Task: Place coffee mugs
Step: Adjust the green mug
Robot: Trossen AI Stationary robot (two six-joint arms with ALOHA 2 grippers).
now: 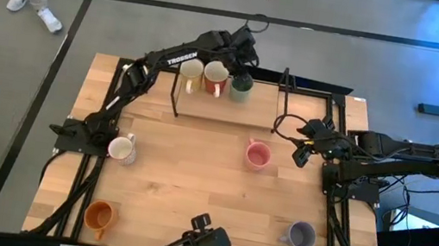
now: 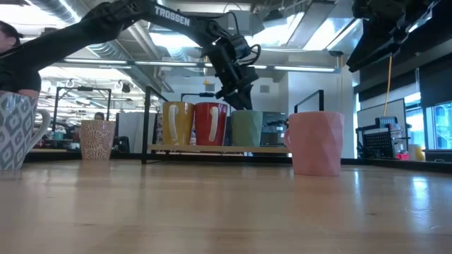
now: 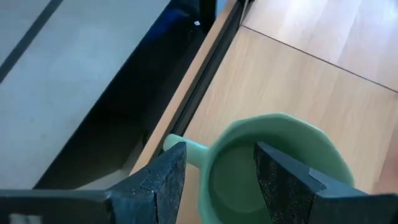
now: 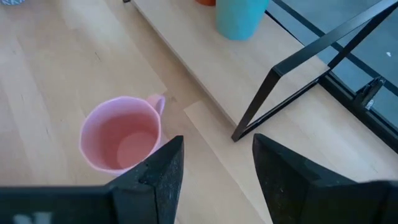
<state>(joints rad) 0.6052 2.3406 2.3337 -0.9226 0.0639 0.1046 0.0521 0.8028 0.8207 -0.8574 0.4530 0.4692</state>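
The coffee mugs all stand upright, mouths to the ceiling, and nearest your camera edge of the table sit the orange mug [image 1: 100, 214] at the left corner, handle turned toward that near edge, and the purple-grey mug [image 1: 301, 234] at the right, handle pointing left. Farther in you have the patterned white mug [image 1: 122, 148] by the left arm's base, its handle toward the far right, and the pink mug [image 1: 257, 154] out in the open middle of the table [image 1: 193, 180], handle toward the far edge. The right gripper [image 4: 211, 162] hangs just to the right of that pink mug, above the boards, its two fingers spread with a clear gap and holding nothing. At the far side, on the raised wooden shelf [image 1: 265, 112], three mugs stand in a row, close together: the yellow mug [image 1: 190, 73], the red mug [image 1: 215, 77] with its pale handle facing you, and the green mug [image 1: 242, 85] at the right end. The left gripper [image 3: 221, 168] sits over the green mug with one finger inside the cup and the other outside the wall next to the handle stub; the fingers are partway open, and you cannot tell whether they press on the wall.
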